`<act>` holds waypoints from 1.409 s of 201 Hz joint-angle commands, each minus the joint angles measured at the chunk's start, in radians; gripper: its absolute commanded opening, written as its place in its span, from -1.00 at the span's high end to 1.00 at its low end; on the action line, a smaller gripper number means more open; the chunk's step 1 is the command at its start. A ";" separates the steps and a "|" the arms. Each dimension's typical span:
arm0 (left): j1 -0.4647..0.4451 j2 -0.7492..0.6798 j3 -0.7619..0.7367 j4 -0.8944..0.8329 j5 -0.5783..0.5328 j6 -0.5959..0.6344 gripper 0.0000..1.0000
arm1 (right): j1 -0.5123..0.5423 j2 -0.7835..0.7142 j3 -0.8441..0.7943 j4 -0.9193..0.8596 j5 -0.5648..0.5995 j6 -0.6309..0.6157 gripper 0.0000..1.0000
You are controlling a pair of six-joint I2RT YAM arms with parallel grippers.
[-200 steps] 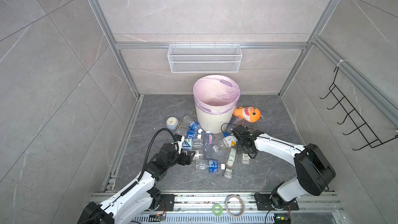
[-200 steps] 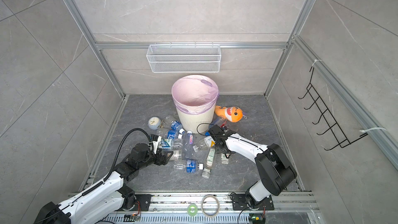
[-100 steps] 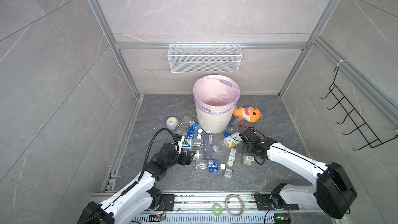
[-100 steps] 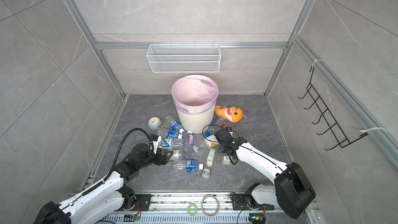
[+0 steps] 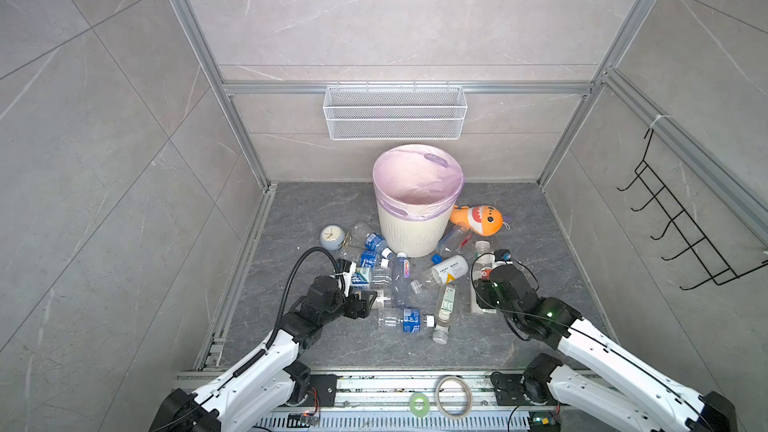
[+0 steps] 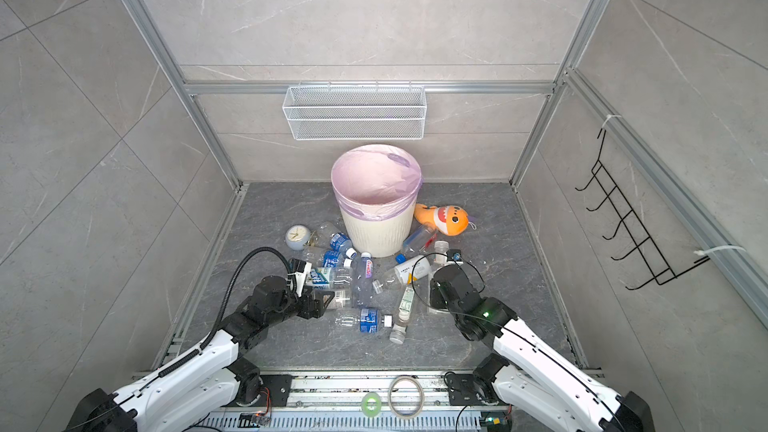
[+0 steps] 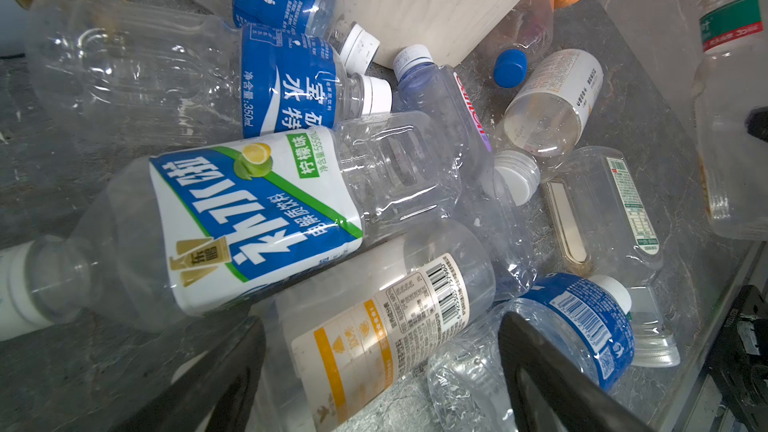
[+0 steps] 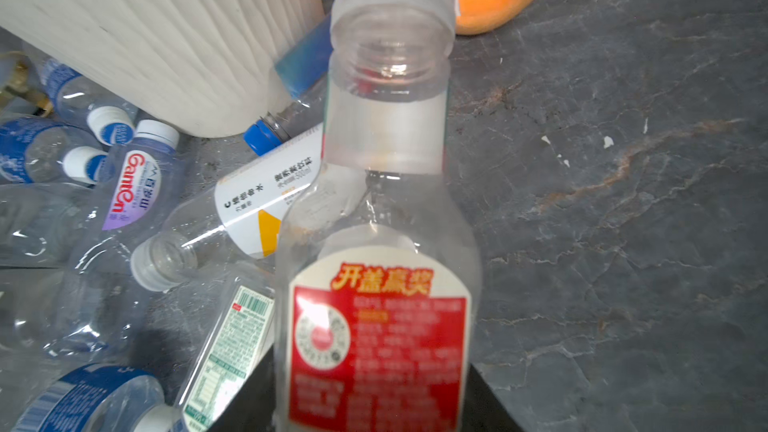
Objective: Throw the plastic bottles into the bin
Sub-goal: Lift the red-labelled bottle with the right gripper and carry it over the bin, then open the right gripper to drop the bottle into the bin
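Down on the grey floor (image 5: 316, 209), plastic bottles (image 5: 401, 280) are lying scattered in front of the bin (image 5: 417, 201), which is standing upright w/ its pink liner. Right gripper (image 8: 370, 392) is clamping a red-label bottle (image 8: 376, 317). Left gripper (image 7: 382, 371) is hovering w/ jaws apart above the bottles, not squeezing any.
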 commanded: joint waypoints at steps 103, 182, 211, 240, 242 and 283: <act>-0.004 0.010 0.040 0.046 0.005 0.021 -0.80 | 0.103 -0.142 0.303 0.055 0.037 -0.116 0.01; -0.004 0.004 0.042 0.038 -0.002 0.022 -0.80 | 0.071 0.739 1.314 0.027 0.031 -0.196 -0.51; -0.004 -0.001 0.043 0.032 0.000 0.023 -0.80 | -0.042 1.081 1.862 -0.295 0.095 -0.127 -0.99; -0.004 -0.029 0.033 0.029 -0.004 0.021 -0.80 | -0.048 0.968 1.695 -0.157 0.048 -0.137 -0.98; -0.004 -0.030 0.033 0.028 -0.004 0.021 -0.80 | -0.048 0.954 1.669 -0.141 0.045 -0.141 -0.98; -0.004 -0.021 0.037 0.030 -0.002 0.022 -0.80 | -0.046 0.762 1.423 -0.071 0.021 -0.157 -0.98</act>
